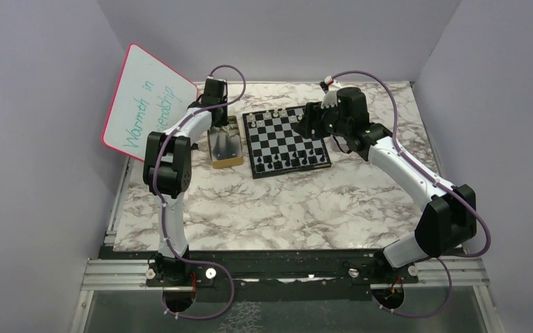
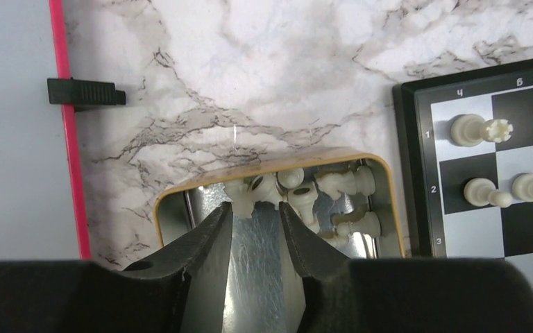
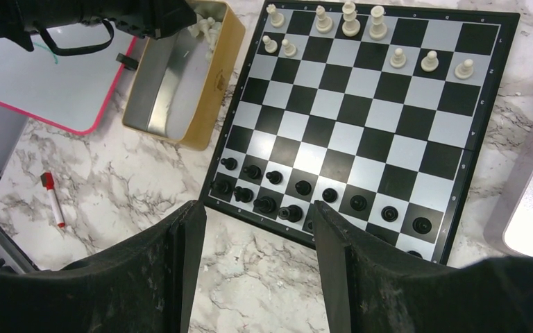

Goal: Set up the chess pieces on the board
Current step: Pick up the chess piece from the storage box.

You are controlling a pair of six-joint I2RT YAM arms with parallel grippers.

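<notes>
**Left wrist view.** My left fingers (image 2: 257,209) reach narrow into the tin (image 2: 271,161), which sits on the tabletop (image 2: 250,69) just beside the board (image 2: 416,180). The tips are still open above a pale piece (image 2: 241,200) at the edge of the heaped white pieces (image 2: 340,184); it is not yet gripped.

**Right wrist view.** My right fingers (image 3: 257,208) hover wide and empty over the black pieces (image 3: 298,187) on the near ranks.

**Method.** I judge the step to be a pick. I should seat the piece squarely between both pads, lift straight up clear of the tin's rim, and set it upright on a vacant far-rank square without brushing its neighbours.
</notes>
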